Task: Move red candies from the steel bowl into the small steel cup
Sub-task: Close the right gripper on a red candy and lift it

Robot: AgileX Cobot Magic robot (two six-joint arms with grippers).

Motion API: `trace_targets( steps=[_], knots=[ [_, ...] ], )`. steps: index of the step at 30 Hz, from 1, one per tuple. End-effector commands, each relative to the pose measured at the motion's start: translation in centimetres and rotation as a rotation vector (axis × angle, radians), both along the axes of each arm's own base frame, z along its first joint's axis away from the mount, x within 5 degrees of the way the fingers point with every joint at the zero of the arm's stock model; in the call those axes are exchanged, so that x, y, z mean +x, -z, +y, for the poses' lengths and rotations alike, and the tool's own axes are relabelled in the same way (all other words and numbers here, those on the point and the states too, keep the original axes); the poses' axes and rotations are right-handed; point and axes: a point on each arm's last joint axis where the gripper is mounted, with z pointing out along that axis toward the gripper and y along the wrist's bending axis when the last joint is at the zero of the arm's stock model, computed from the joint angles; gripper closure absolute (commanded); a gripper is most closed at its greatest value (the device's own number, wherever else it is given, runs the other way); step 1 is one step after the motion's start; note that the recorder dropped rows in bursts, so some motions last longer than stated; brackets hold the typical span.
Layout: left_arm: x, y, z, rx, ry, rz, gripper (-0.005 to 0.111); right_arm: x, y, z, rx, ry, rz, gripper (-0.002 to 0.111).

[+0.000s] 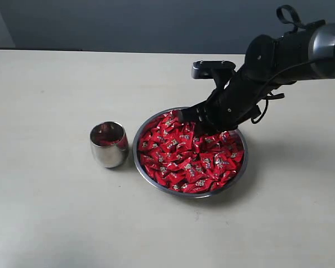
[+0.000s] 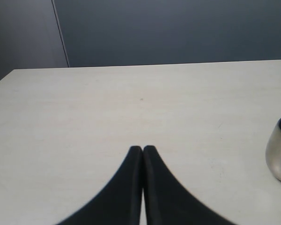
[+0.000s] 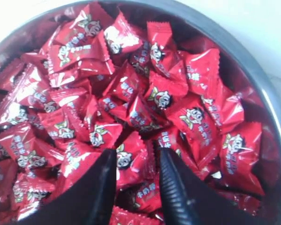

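Right gripper (image 3: pixel 137 152): black fingers (image 3: pixel 103 192) are down in the heap of small red foil-wrapped candies (image 3: pixel 145 101), tips among the wrappers. Jaws stand apart with one candy in the gap, and its wrapper meets both inner faces. Can't tell whether it's actually pinched or just lying there; it sits level with the rest of the pile, not lifted. More candies lie ahead of the tips and outside both fingers, filling the wide shallow shiny steel bowl (image 3: pixel 260 77) almost to its rim. From the room side, the right arm (image 1: pixel 279 56) comes in over the bowl's far rim, angled down, with the tips in the far part of the heap.

Next to the bowl, the small rounded polished steel cup (image 1: pixel 109 146) stands upright on the pale table (image 1: pixel 44 195). It's just beside the bowl, on the side away from the right arm and well clear of those jaws. Its inside looks reddish; candy or reflection, can't tell.

Left gripper (image 2: pixel 143 149): jaws pressed together, nothing between them, over bare table. The cup is ahead of its tips and off to one side, well apart, only partly in that camera.
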Motion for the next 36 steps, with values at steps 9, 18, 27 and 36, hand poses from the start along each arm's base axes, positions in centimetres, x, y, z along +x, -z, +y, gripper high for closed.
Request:
trace_targets(
  steps=[9,18,27,36],
  knots=[
    [0.0,0.1,0.0,-0.001,0.001,-0.003,0.106,0.3,-0.2,-0.2,0.010,0.065,0.007,0.077],
    [0.0,0.1,0.0,-0.001,0.001,-0.003,0.106,0.2,1.3,0.0,0.006,0.084,0.069,0.077],
    [0.0,0.1,0.0,-0.001,0.001,-0.003,0.106,0.1,1.3,0.4,0.044,0.080,0.077,0.086],
    [0.0,0.1,0.0,-0.001,0.001,-0.003,0.106,0.3,0.8,0.4,0.051,0.078,0.048,0.109]
  ],
)
